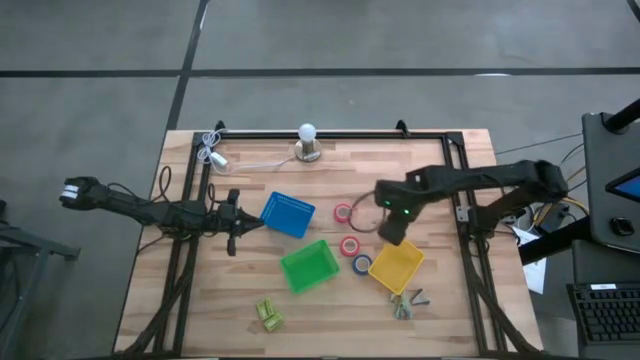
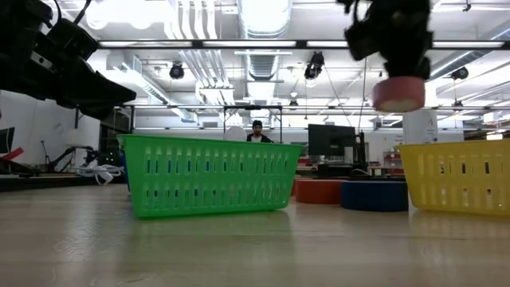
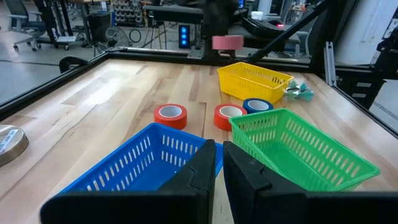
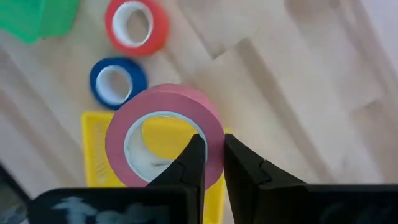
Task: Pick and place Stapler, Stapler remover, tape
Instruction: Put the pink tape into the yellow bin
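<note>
My right gripper (image 1: 392,234) is shut on a pinkish-red tape roll (image 4: 165,134), lifted above the far edge of the yellow bin (image 1: 397,266); the low view shows the roll (image 2: 398,93) hanging high above the table. Two red tape rolls (image 1: 343,212) (image 1: 349,246) and a blue one (image 1: 361,264) lie flat on the table between the bins. Yellow-green staplers (image 1: 268,315) lie near the front edge. Teal staple removers (image 1: 408,303) lie in front of the yellow bin. My left gripper (image 1: 232,222) is shut and empty beside the blue bin (image 1: 288,214). My right gripper pinches the roll's wall (image 4: 211,134), one finger inside the pale centre hole and one outside. The fingers come from above, pointing down. The roll hangs below them, lifted clear, over the yellow bin (image 4: 93,155).
A green bin (image 1: 309,265) stands mid-table between the blue and yellow ones. A white bulb on a round base (image 1: 308,140) and a white cable (image 1: 212,150) sit at the far edge. A black frame runs along the table's sides.
</note>
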### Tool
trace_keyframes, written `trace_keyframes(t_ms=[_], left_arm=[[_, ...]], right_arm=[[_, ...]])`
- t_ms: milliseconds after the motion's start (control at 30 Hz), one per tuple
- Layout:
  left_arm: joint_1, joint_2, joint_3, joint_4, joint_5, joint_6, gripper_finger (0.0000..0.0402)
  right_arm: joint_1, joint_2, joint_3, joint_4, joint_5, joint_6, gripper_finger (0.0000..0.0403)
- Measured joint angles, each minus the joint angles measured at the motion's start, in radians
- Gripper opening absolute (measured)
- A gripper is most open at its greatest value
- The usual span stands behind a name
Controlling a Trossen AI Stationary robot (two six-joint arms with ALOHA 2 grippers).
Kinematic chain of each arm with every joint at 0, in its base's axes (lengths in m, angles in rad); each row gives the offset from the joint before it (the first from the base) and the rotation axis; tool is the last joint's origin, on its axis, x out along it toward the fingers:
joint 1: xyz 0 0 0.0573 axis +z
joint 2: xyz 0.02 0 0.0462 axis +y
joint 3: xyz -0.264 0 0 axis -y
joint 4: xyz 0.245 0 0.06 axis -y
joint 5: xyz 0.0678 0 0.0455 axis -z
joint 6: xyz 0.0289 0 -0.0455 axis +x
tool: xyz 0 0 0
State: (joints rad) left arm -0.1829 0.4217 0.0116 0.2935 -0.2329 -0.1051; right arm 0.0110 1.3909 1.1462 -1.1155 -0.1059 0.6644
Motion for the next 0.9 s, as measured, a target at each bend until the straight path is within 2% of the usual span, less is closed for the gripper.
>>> trace_keyframes(t_ms=[167, 333, 600, 900], left_arm=[[0.0, 0.0, 0.0, 0.0, 0.0, 0.0, 0.0035], [0.0, 0.0, 0.0, 0.0, 0.0, 0.0, 0.0035], [0.0, 0.0, 0.0, 0.0, 0.0, 0.0, 0.0035], [0.0, 0.0, 0.0, 0.0, 0.0, 0.0, 0.0035]], right_arm=[[0.1, -0.045, -0.05, 0.003, 0.001, 0.117, 0.0034], [0.168, -0.018, -0.117, 0.005, 0.002, 0.174, 0.0034], [0.183, 0.045, -0.199, 0.091, -0.003, 0.189, 0.0046], [0.183, 0.095, -0.221, 0.106, -0.005, 0.123, 0.0063]])
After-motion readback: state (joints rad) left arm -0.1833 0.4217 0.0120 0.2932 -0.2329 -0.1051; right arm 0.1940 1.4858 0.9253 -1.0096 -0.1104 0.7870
